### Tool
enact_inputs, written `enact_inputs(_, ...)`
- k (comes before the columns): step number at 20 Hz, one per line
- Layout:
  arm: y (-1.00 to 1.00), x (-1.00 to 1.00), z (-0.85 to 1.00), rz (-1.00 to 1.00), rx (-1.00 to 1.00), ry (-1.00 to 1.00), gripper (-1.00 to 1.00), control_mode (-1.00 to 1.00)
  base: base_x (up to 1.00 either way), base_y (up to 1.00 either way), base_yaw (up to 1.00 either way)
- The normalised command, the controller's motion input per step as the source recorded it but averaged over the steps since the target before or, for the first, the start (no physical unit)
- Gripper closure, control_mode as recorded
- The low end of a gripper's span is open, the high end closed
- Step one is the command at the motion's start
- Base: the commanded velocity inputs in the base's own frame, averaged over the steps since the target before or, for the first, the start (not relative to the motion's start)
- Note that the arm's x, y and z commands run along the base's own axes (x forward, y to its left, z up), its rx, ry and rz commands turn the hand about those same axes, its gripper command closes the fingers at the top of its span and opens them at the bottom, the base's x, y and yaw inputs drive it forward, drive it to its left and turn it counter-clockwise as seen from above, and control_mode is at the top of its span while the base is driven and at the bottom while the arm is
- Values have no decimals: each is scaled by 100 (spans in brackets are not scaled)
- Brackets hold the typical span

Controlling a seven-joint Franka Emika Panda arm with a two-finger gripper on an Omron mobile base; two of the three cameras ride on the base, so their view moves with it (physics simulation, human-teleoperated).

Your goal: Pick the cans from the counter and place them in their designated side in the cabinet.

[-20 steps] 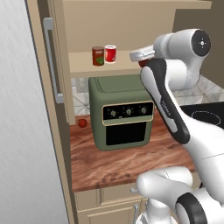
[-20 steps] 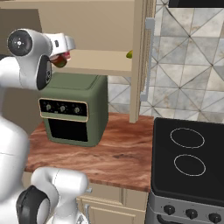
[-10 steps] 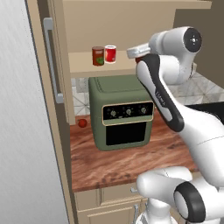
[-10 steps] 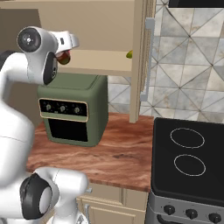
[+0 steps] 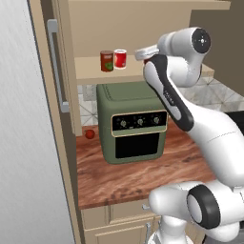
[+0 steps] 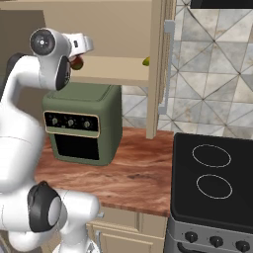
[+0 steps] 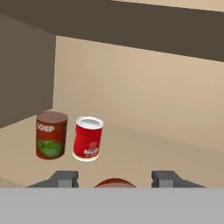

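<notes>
The cabinet (image 5: 143, 24) takes up the top of the scene, with a wide shelf (image 5: 90, 70) across it. Its tall door (image 5: 43, 95) stands open at the left, with the grey handle (image 5: 55, 66) on it. Below runs the wood counter (image 5: 133, 176). The black stovetop (image 6: 212, 178) is set at the counter's right end.

The white arm (image 5: 176, 105) rises from near the base and bends up to shelf height. Its hand is over the middle of the shelf, right of the cans.

A green oven (image 5: 131, 119) stands on the counter against the far wall, directly under the shelf.

Both cans stand upright on the shelf at its left part, close to the cabinet's left wall. The brown can (image 7: 51, 134), with its green label, is on the left. The red can (image 7: 88, 138), with its white rim, is just beside it on the right, and a narrow gap shows between them. Both are apart from the gripper (image 7: 114, 177).

The gripper's fingers (image 7: 65, 178) are clamped on a red-brown thing (image 7: 114, 183). Only its rounded top shows between them, so I cannot tell what it is. It is held just above the shelf.

A small red fruit (image 5: 89, 134) lies on the counter left of the oven, near the door. A small yellow-green thing (image 6: 146, 61) sits at the shelf's right end.
</notes>
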Motion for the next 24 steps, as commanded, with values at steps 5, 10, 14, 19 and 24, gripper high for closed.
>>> enact_inputs(5,0,33,0,1,0,2,100,-100,0,0,0)
enact_inputs(10,0,30,0,1,0,3,100,-100,0,0,0)
enact_inputs(14,0,28,0,1,0,3,100,-100,0,0,0)
enact_inputs(19,0,25,-4,1,0,3,100,-100,0,0,0)
enact_inputs(24,0,20,-7,1,0,3,100,-100,0,0,0)
